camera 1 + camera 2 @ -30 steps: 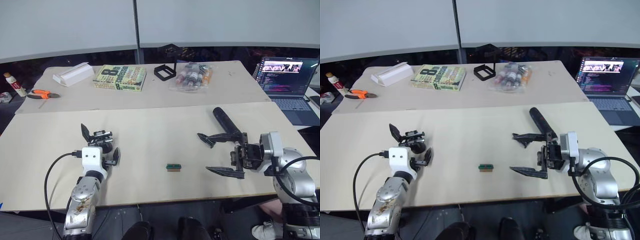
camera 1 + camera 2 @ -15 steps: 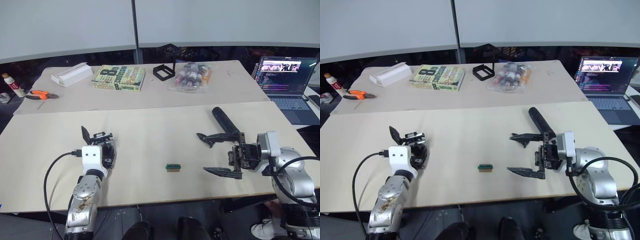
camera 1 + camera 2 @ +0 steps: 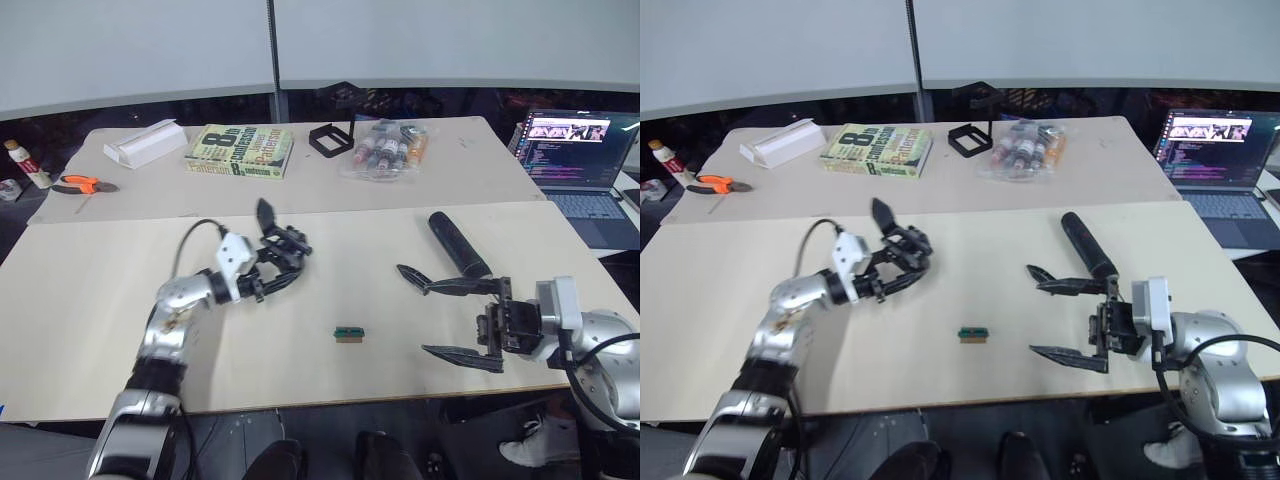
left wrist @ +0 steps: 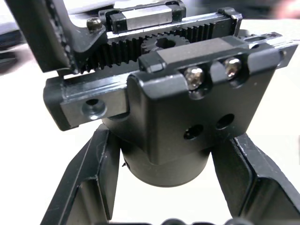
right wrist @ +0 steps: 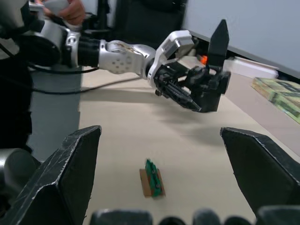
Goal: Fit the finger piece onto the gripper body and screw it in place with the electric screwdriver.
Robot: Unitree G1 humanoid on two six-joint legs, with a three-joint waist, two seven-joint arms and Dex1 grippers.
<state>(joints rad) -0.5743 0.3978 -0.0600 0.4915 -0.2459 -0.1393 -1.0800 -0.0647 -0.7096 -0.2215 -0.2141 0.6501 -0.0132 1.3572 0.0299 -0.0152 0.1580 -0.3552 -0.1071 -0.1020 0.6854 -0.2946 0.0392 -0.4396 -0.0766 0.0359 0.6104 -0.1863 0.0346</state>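
Raised over the pale table [image 3: 330,380] in the left hand [image 3: 272,272], clamped on its rounded base for fitting, the small black plastic-and-metal gripper body [image 3: 282,245]; wide open near right, the right hand [image 3: 452,322], beside the thick black cylindrical electric screwdriver [image 3: 457,244].

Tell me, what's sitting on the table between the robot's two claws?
A small green-and-tan block lies on the bare table between the left gripper and right gripper, seen from the head views.
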